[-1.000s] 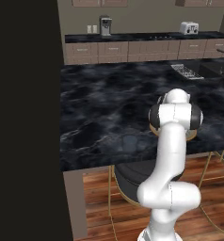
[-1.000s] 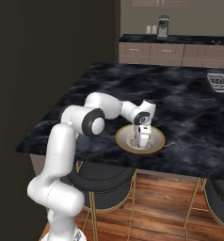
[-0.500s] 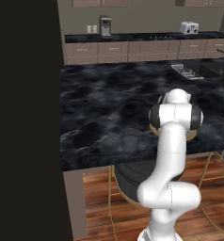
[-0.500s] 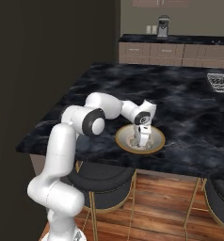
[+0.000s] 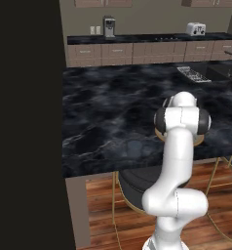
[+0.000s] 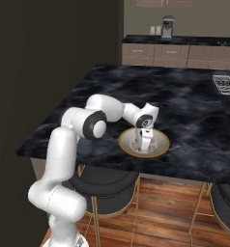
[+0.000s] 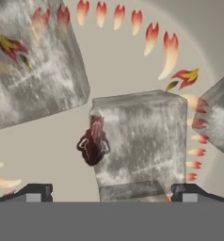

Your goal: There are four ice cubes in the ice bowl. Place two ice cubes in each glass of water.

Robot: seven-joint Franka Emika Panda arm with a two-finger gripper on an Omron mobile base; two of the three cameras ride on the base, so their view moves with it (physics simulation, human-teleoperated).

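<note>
Three ice cubes show in the hand view, lying on the pale cream floor of the ice bowl. The middle one sits directly ahead of the gripper, off-centre between its two dark fingertips, which stand wide apart, with bare bowl floor between the left tip and the cube but the right tip right up against the cube's lower right edge. The gripper is open and nothing is clamped yet. A second cube lies further ahead and off to the left of the gripper, tilted, and a third is cut by the right edge of that view. A ring of red and orange flame-like marks painted on the bowl's inside curves round past the cubes.

From the right base view the gripper points straight down into the bowl, its tips low inside the tan-gold rim. The bowl rests on the dark marbled counter, near the edge closest to the robot. Black round stools stand under that edge. In the left base view the arm's own elbow hides most of the bowl, and only a sliver of rim peeks out beside it.
</note>
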